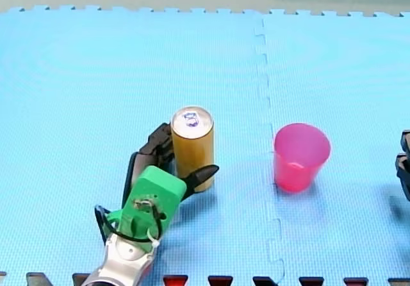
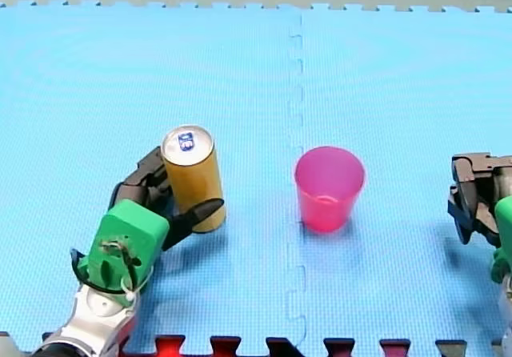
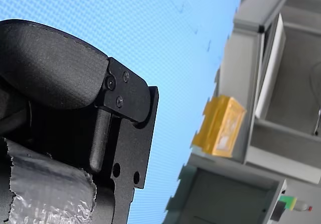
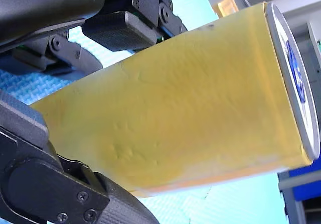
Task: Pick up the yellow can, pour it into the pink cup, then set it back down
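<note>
Left hand (image 1: 165, 169) clamps upright yellow can (image 1: 192, 148), wall wrinkled in second wrist view; right hand (image 2: 478, 197) right of translucent pink cup (image 1: 300, 161), grip unclear.

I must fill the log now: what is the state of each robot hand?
Left robot hand: closed on the upright yellow can.
Right robot hand: at the right edge of the blue mat; state cannot be told.

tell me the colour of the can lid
Silver with a small blue mark; the can lid shows best in the first head view.
</note>
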Robot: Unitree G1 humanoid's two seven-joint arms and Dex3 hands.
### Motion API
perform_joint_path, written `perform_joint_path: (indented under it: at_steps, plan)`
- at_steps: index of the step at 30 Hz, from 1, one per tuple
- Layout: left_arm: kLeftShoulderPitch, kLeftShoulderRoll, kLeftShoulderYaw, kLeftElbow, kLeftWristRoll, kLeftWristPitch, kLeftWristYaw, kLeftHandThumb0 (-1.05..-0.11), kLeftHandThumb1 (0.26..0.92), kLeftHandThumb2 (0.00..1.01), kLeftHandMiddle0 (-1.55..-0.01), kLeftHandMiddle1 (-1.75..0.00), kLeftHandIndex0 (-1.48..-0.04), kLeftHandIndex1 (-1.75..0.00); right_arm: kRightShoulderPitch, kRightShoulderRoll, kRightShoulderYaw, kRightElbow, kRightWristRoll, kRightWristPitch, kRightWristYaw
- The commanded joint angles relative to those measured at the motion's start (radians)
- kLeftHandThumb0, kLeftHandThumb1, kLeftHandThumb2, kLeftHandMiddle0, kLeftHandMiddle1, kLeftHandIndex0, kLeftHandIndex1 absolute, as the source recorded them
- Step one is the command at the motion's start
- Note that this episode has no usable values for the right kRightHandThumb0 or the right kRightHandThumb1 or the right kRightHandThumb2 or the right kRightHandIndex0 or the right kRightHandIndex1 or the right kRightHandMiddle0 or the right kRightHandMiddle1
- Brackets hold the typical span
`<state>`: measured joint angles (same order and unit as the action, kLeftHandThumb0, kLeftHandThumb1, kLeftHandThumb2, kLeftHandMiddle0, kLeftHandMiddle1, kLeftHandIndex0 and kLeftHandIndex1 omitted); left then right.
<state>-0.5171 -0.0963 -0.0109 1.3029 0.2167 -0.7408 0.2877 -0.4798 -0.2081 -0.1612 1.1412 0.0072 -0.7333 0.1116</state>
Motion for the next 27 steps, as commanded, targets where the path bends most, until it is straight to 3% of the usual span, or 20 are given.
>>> perform_joint_path:
  at_steps: [1, 6, 22, 27]
  plan:
    - [-0.004, 0.009, -0.005, -0.003, 0.005, 0.006, 0.005, -1.037, 0.750, 0.00, -0.29, 0.00, -0.25, 0.00, 0.003, -0.005, 0.000, 0.002, 0.001, -0.005, 0.000]
    - [-0.006, 0.016, -0.017, -0.006, 0.018, 0.020, 0.008, -1.048, 0.788, 0.02, -0.20, 0.00, -0.15, 0.00, 0.002, -0.005, 0.001, 0.004, -0.001, -0.007, -0.002]
    - [-0.006, 0.029, -0.034, -0.016, 0.022, 0.024, 0.004, -1.048, 0.806, 0.01, -0.15, 0.00, -0.13, 0.00, -0.003, -0.003, 0.000, 0.017, 0.003, -0.004, 0.001]
    - [0.000, 0.034, -0.023, -0.027, 0.003, -0.003, -0.011, -1.048, 0.804, 0.01, -0.15, 0.00, -0.13, 0.00, -0.009, -0.003, -0.002, 0.024, 0.005, -0.001, 0.004]
